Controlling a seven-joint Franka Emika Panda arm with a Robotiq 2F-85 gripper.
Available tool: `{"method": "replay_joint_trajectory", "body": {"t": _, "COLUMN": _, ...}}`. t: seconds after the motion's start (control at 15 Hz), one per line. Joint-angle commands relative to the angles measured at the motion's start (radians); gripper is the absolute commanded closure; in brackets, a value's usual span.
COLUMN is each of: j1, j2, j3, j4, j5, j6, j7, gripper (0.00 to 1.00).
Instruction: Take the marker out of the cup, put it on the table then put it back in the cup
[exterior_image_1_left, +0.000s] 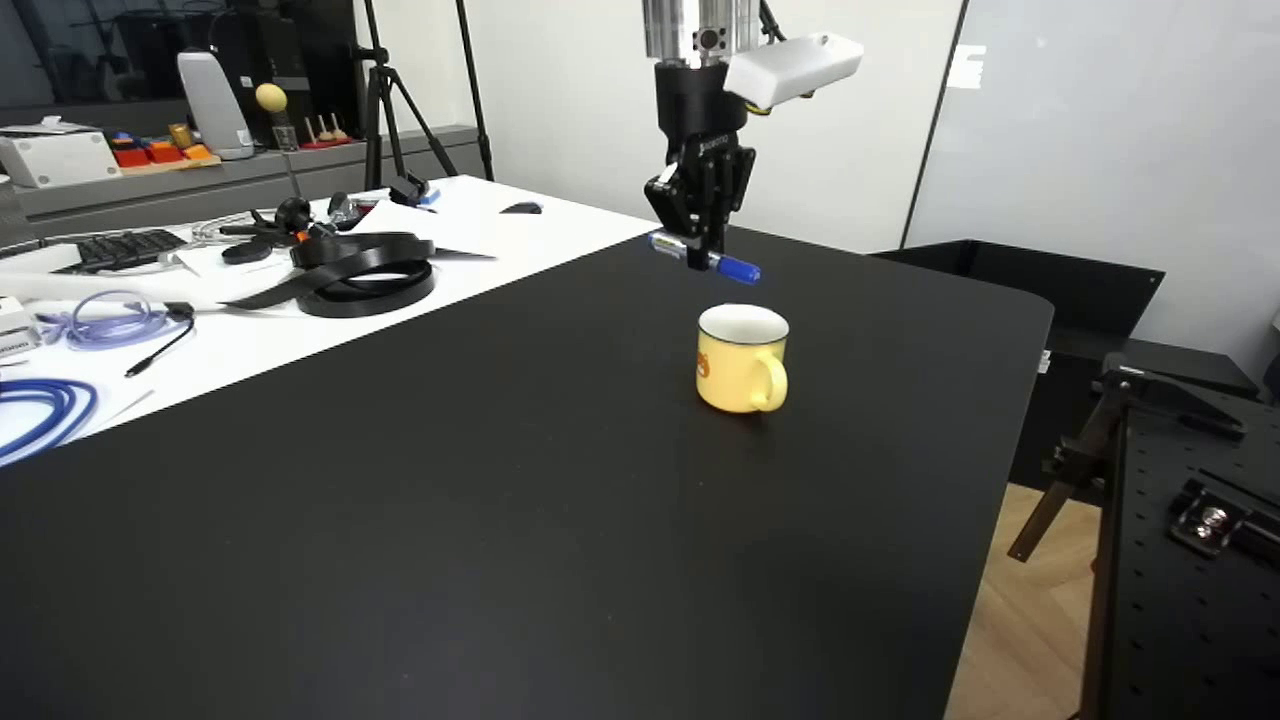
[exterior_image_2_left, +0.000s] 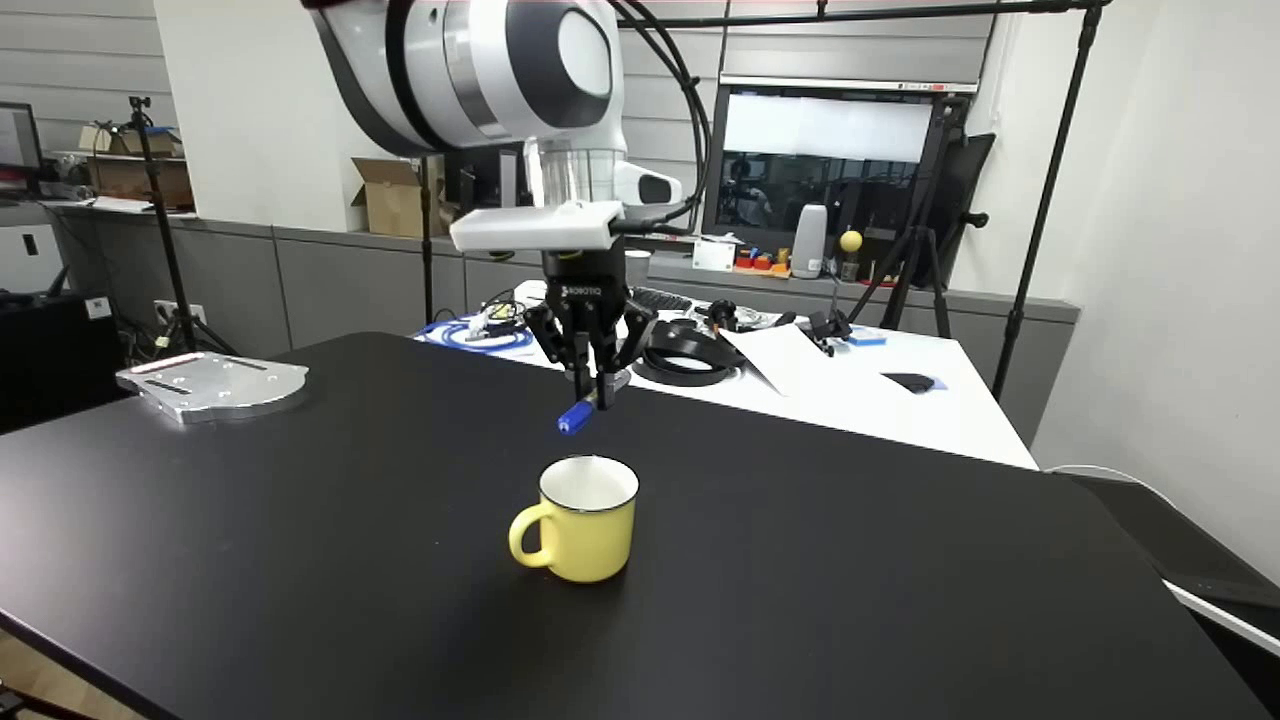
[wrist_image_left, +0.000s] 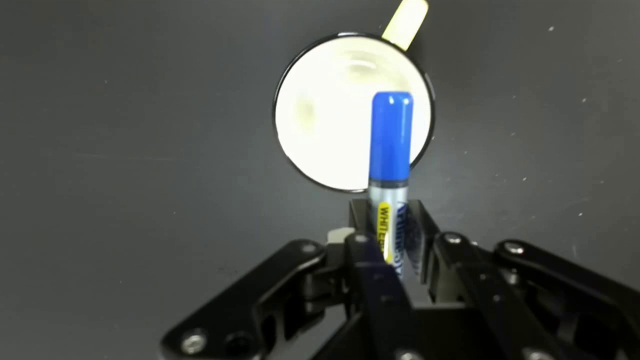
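Note:
The marker (wrist_image_left: 391, 137), with a blue cap and a silvery body, is pinched between the fingertips of my gripper (wrist_image_left: 389, 216). It lies nearly level, tilted a little with the cap end lower. Below it the yellow cup (exterior_image_1_left: 728, 368) stands upright on the black table (exterior_image_1_left: 400, 540), its handle (exterior_image_2_left: 530, 538) turned out to one side. Both exterior views show a gap between marker and cup. From above, the blue cap overlaps the cup's white inside (wrist_image_left: 325, 115), which holds nothing visible. The marker's rear end is hidden behind a finger in the wrist view.
A white table (exterior_image_1_left: 540, 235) with cables, a black coiled strap (exterior_image_1_left: 370, 285) and paper adjoins the black one. On the black table's far side lies a silvery plate (exterior_image_2_left: 215, 385). A perforated black bench (exterior_image_1_left: 1190, 600) stands beyond the table's edge.

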Motion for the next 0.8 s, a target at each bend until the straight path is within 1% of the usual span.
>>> {"method": "replay_joint_trajectory", "body": {"t": 0.0, "j1": 0.031, "j2": 0.004, "j3": -0.071, "j4": -0.091, "j5": -0.142, "j6": 0.259, "j7": 0.174, "gripper": 0.95}}
{"method": "replay_joint_trajectory", "body": {"t": 0.13, "j1": 0.087, "j2": 0.022, "j3": -0.158, "j4": -0.13, "j5": -0.255, "j6": 0.424, "j7": 0.296, "gripper": 0.95}}
{"method": "replay_joint_trajectory", "body": {"t": 0.2, "j1": 0.137, "j2": 0.035, "j3": -0.227, "j4": -0.137, "j5": -0.312, "j6": 0.491, "j7": 0.359, "gripper": 0.95}}
{"method": "replay_joint_trajectory", "body": {"t": 0.27, "j1": 0.17, "j2": 0.049, "j3": -0.274, "j4": -0.14, "j5": -0.365, "j6": 0.543, "j7": 0.422, "gripper": 0.95}}
{"method": "replay_joint_trajectory", "body": {"t": 0.33, "j1": 0.228, "j2": 0.066, "j3": -0.348, "j4": -0.137, "j5": -0.406, "j6": 0.584, "j7": 0.469, "gripper": 0.95}}
{"method": "replay_joint_trajectory", "body": {"t": 0.53, "j1": 0.357, "j2": 0.114, "j3": -0.484, "j4": -0.145, "j5": -0.425, "j6": 0.66, "j7": 0.53, "gripper": 0.95}}
{"method": "replay_joint_trajectory", "body": {"t": 0.6, "j1": 0.394, "j2": 0.127, "j3": -0.517, "j4": -0.154, "j5": -0.413, "j6": 0.678, "j7": 0.533, "gripper": 0.95}}
{"method": "replay_joint_trajectory", "body": {"t": 0.73, "j1": 0.455, "j2": 0.143, "j3": -0.557, "j4": -0.185, "j5": -0.394, "j6": 0.7, "j7": 0.528, "gripper": 0.95}}
